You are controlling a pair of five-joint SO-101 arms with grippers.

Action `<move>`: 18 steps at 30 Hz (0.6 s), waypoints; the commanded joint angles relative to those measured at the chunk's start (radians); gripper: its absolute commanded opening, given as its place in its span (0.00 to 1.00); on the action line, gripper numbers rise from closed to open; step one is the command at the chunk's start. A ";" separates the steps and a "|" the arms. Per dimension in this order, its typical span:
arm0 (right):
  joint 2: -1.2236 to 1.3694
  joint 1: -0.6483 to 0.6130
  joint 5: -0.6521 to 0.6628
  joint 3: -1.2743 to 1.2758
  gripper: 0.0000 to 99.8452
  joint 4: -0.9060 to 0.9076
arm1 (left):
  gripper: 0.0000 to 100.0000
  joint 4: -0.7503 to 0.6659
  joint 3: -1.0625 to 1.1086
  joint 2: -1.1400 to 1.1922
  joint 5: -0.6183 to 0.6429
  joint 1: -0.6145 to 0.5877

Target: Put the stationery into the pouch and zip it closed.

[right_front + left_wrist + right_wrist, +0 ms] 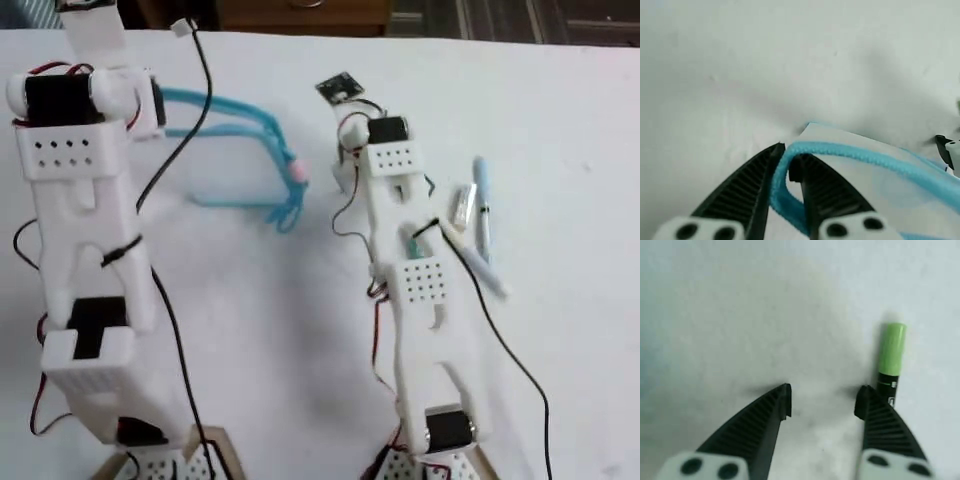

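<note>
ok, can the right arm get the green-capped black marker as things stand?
Probably yes: the right gripper is open and the green-capped black marker lies beside it on the white table, nothing between.

Clear plastic pouch with blue fabric trim (235,150): well apart from the stationery. Pale blue pen (481,195) and white pen (490,275): close together. Green-capped black marker (891,352): lying flat.

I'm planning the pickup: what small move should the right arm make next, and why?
Probably shift the right end effector sideways until its open jaws straddle the green marker, which lies just outside one jaw; the left end effector pinches the pouch rim.
</note>
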 commanded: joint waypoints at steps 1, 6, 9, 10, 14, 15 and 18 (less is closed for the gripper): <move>-0.001 0.021 0.008 -0.055 0.22 0.039 | 0.02 -0.011 -0.016 -0.002 0.009 0.012; -0.122 -0.025 0.015 -0.094 0.22 0.197 | 0.02 -0.011 -0.016 -0.002 0.009 0.012; -0.200 -0.024 0.017 -0.089 0.22 0.188 | 0.02 -0.011 -0.016 -0.002 0.009 0.012; -0.209 -0.022 0.018 -0.089 0.22 0.186 | 0.02 -0.011 -0.016 -0.002 0.009 0.012; -0.199 0.022 0.066 -0.089 0.22 0.133 | 0.02 -0.011 -0.015 -0.002 0.009 0.012; -0.189 0.041 0.066 -0.077 0.22 0.107 | 0.02 -0.011 -0.015 -0.002 0.009 0.012; -0.168 0.065 0.071 -0.020 0.22 0.036 | 0.02 -0.012 -0.013 -0.002 0.009 0.012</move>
